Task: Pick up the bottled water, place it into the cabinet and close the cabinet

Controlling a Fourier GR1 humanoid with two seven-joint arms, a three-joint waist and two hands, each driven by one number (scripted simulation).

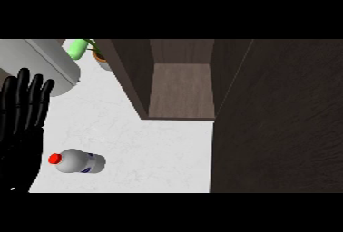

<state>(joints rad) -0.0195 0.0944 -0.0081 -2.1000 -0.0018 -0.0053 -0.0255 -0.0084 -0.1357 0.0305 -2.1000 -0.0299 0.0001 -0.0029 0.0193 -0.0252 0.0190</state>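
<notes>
At the left edge of the head view, the black left hand (pixel 23 118) shows with its fingers straight, spread and pointing up, holding nothing. It rests over the left edge of the white marbled counter (pixel 154 149).

1. Task object: the grey plastic water bottle with a red cap (pixel 78 161) stands on the counter near its front left corner. Its cap points up. The bottle sits just beside the hand; contact between them cannot be confirmed.

2. Cabinet: the dark brown wooden cabinet (pixel 181 90) stands at the back of the counter, right of centre. It is open, and its lighter wood floor is visible between 2 dark side walls. A broad dark brown panel (pixel 281 118), which appears to be the cabinet door, covers the right side of the view.

3. Other items: a rounded grey-white appliance (pixel 50 65) occupies the back left corner of the counter. Beside it, a green plant in a small pot (pixel 90 50) stands against the cabinet's left wall.

The right hand does not appear in this view.
</notes>
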